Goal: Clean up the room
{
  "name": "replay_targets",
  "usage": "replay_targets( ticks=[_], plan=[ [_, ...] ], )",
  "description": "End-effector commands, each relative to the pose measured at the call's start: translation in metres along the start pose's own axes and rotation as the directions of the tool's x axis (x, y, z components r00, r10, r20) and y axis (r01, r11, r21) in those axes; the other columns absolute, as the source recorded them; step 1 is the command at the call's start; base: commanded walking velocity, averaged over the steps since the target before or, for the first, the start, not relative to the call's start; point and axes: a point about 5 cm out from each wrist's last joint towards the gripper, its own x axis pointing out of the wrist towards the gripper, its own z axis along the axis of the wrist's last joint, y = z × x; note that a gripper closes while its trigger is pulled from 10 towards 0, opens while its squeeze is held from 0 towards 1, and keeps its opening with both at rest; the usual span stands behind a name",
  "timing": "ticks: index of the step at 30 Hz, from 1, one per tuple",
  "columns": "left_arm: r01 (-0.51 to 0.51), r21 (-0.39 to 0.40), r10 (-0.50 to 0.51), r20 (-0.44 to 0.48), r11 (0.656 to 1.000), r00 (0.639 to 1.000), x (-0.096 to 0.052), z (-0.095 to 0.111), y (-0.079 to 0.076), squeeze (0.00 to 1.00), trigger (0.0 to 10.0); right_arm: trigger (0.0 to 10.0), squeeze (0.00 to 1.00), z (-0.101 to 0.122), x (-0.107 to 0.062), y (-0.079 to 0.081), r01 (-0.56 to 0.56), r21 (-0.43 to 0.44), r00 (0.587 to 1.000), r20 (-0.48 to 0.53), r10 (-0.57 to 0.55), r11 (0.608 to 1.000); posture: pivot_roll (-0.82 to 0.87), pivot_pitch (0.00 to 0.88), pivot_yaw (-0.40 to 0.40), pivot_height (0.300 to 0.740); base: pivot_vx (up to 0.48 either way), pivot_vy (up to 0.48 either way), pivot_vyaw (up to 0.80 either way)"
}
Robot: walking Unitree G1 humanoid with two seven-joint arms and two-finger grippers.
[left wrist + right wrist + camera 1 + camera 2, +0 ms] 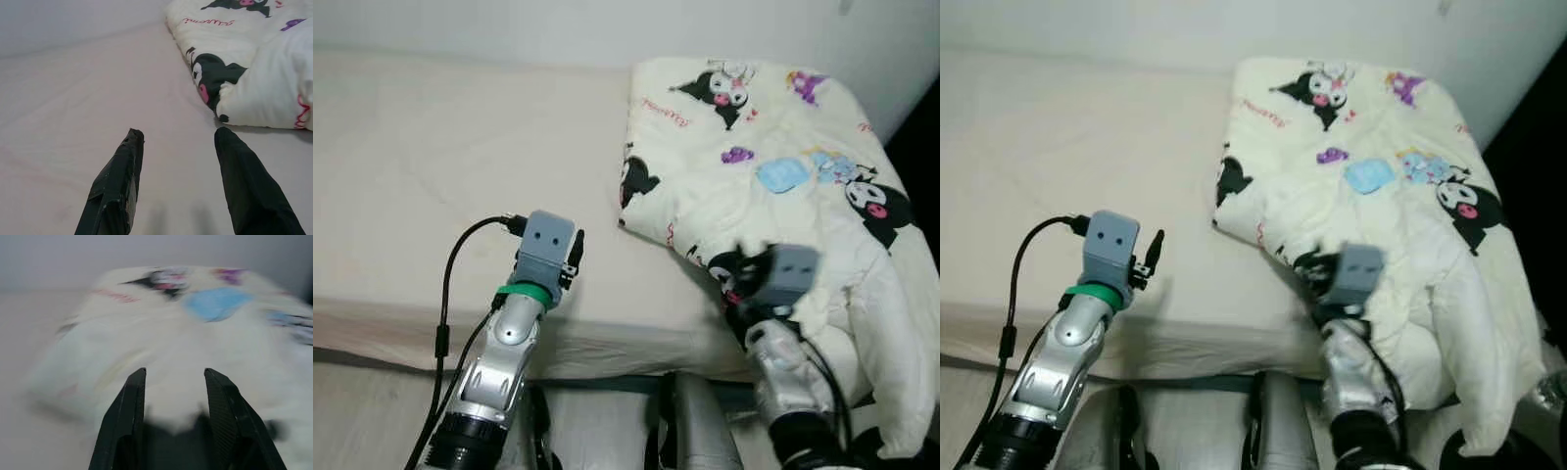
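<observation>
While the folded cartoon-print quilt [773, 166] lies on the right part of the bed [440, 166], spilling over its near edge, the right gripper [173, 377] hovers at that edge with fingers spread and nothing between them. Over the bare sheet to the quilt's left, the left gripper [178, 139] is also spread and empty.

Soft printed cloth quilt [783, 166], matt bedsheet [431, 176]
</observation>
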Motion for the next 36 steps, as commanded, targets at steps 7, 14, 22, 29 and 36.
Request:
replay_targets(
  ticks=[7,14,22,29,36],
  plan=[
    [-0.036,0.026,0.036,-0.019,0.999,0.999,0.0,-0.002,0.011,0.0,10.0,10.0,1.0,-0.006,0.006,-0.023,0.019,-0.045,0.997,-0.076,-0.023,0.999,-0.03,0.125,0.034,0.586,0.0,0.0,0.0],
    [-0.037,0.04,0.039,-0.033,0.998,0.999,-0.005,-0.005,0.014,0.0,10.0,10.0,1.0,-0.018,0.016,-0.03,-0.004,-0.088,0.964,-0.264,-0.019,0.996,-0.01,0.149,0.04,0.586,0.0,0.0,0.0],
    [-0.031,0.042,0.033,-0.037,0.999,0.999,-0.006,-0.005,0.012,0.0,10.0,10.0,1.0,-0.017,0.017,-0.065,0.149,-0.138,0.931,-0.313,-0.186,0.979,-0.01,0.157,0.038,0.586,0.0,0.0,0.0],
    [-0.029,0.041,0.03,-0.039,0.999,0.999,-0.006,-0.006,0.011,0.0,10.0,10.0,1.0,-0.014,0.012,-0.082,0.187,-0.191,0.933,-0.271,-0.235,0.963,-0.02,0.162,0.038,0.586,0.0,0.0,0.0],
    [-0.024,0.04,0.026,-0.042,0.999,0.999,-0.006,-0.006,0.01,0.0,10.0,10.0,1.0,-0.013,0.008,-0.095,0.204,-0.225,0.932,-0.254,-0.259,0.953,-0.03,0.165,0.043,0.586,0.0,0.0,0.0]
  ],
)
